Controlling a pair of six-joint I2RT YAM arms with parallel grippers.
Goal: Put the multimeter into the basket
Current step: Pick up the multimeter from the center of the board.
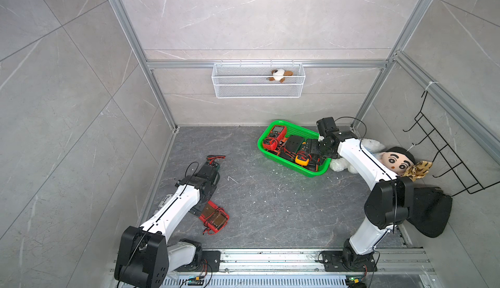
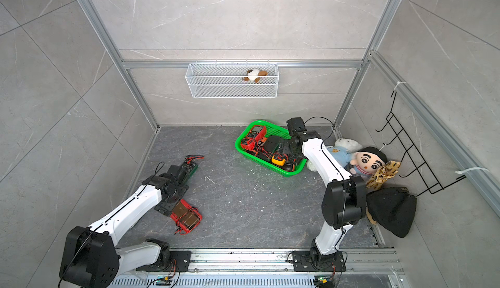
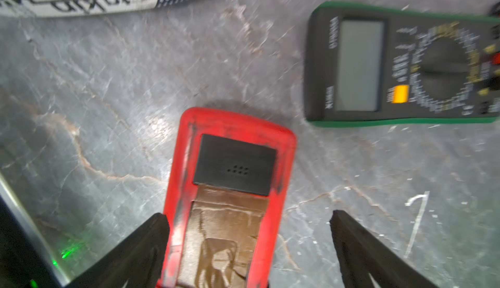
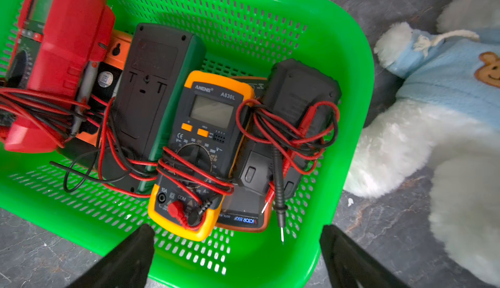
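Note:
The green basket (image 1: 284,163) (image 4: 351,56) stands at the back right of the floor and holds several multimeters wrapped in red and black leads, a yellow one (image 4: 205,143) among them. My right gripper (image 1: 311,148) (image 4: 238,227) hangs open above the basket's near end, with nothing between its fingers. A red multimeter (image 1: 216,219) (image 3: 230,164) lies face down on the floor at the front left. My left gripper (image 1: 201,209) (image 3: 249,215) stands open astride it, one finger beside its edge and the other well apart. A green-edged multimeter (image 1: 213,163) (image 3: 392,64) lies face up farther back.
A white plush bear (image 1: 349,162) and a doll (image 1: 400,160) lie just right of the basket, under the right arm. A black cloth (image 1: 430,213) and a black wire rack (image 1: 446,148) are by the right wall. A white wire basket (image 1: 258,91) hangs on the back wall.

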